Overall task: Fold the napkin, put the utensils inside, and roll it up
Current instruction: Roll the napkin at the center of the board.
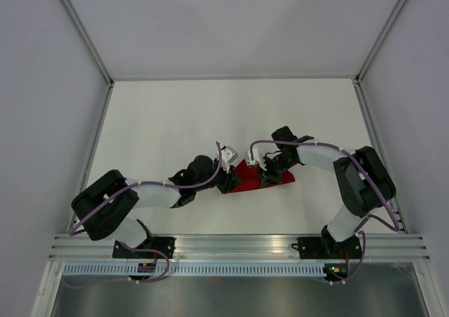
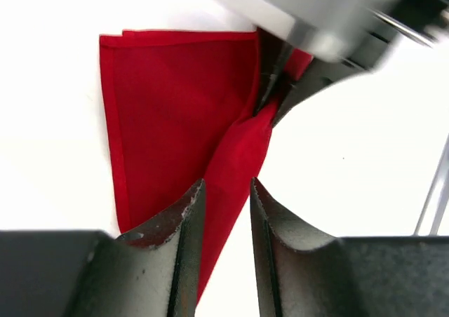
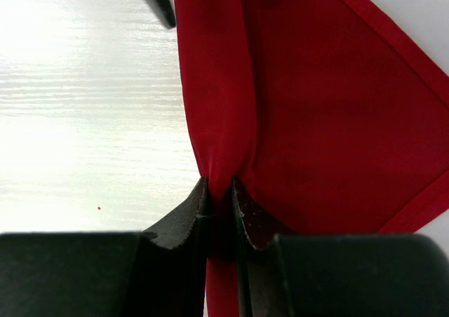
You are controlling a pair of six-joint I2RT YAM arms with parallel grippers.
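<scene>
1. While the napkin (image 1: pixel 247 177) lies bunched on the table (image 1: pixel 210 113) between both arms, its hemmed edges rest flat.
2. Right gripper (image 3: pixel 219 191) pinches a raised ridge of it.
3. Left gripper (image 2: pixel 226 191) straddles the same ridge, jaws apart, apparently not clamping.
4. Bare table stretches wide beyond the arms.

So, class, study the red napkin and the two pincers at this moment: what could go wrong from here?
1. Only the right pincer pinches the raised ridge of the napkin; the left pincer stands open around it, so the ridge may sag flat.
2. Pulling on that narrow pinch could drag the folded layers askew.
</scene>
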